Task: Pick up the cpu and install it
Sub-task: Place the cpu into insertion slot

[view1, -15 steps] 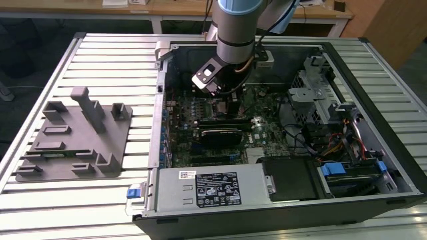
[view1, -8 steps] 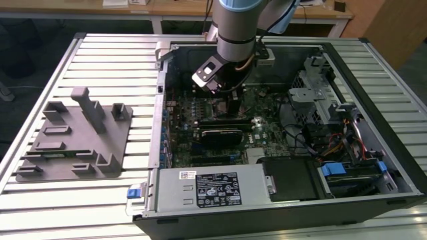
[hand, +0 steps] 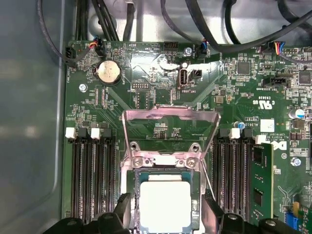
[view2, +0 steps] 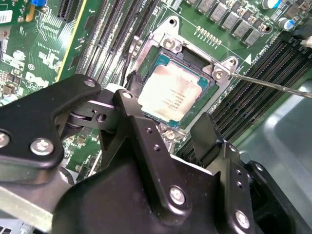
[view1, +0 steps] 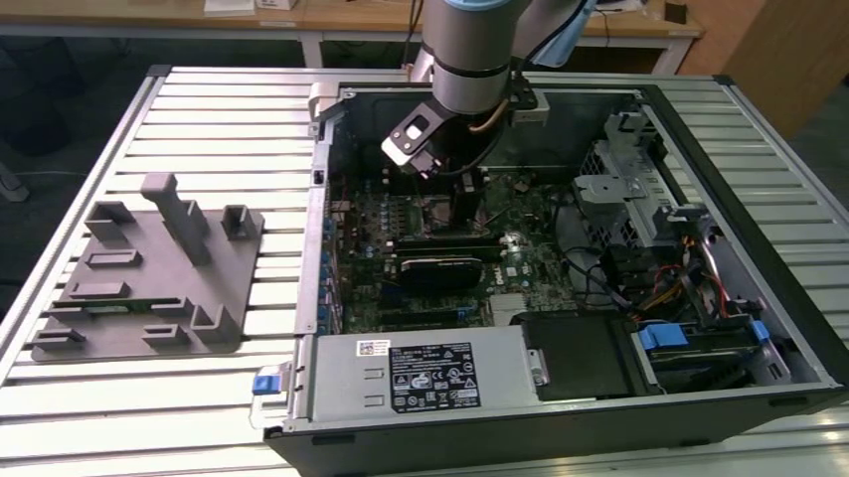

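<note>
Hovering over socket [hand: 165,161]: gripper [hand: 165,217] spread, one finger [hand: 123,217] each side of cpu [hand: 165,202], not touching. Cpu lies flat in socket, clamp plate [hand: 170,126] raised. Exterior view: arm [view1: 471,50] at 12 o'clock of case [view1: 316,248], cpu straight below fingers

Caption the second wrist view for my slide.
Gripper, jaws open, straddles the cpu lying in the motherboard socket.
</note>
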`<action>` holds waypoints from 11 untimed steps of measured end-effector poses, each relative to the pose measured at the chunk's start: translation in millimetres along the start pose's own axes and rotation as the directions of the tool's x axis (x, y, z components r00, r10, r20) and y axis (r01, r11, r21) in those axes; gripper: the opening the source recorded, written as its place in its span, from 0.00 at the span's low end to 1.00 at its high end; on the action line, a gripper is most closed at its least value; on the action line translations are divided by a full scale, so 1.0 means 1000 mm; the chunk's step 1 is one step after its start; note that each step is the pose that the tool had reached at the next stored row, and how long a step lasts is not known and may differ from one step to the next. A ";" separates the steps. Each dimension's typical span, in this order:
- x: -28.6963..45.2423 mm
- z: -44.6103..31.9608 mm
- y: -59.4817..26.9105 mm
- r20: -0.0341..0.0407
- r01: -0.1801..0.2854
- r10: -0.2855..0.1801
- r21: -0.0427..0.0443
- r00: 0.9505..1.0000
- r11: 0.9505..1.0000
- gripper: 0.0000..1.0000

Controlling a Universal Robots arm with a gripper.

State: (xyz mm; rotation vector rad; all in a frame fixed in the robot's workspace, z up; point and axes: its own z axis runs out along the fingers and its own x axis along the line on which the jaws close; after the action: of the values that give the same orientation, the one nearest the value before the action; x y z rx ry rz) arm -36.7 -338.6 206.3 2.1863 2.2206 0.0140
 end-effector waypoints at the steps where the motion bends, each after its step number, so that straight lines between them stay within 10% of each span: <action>1: 0.0000 0.0000 0.0000 0.000 0.000 0.000 0.000 1.000 1.000 0.67; 7: 0.0000 -0.0002 0.0000 0.000 0.000 0.000 0.000 1.000 1.000 0.66; 11: 0.0000 -0.0003 0.0000 0.000 0.000 0.000 0.000 1.000 1.000 0.48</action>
State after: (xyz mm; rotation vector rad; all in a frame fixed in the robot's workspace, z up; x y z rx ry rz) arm -36.7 -338.6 206.6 2.1862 2.2206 0.0137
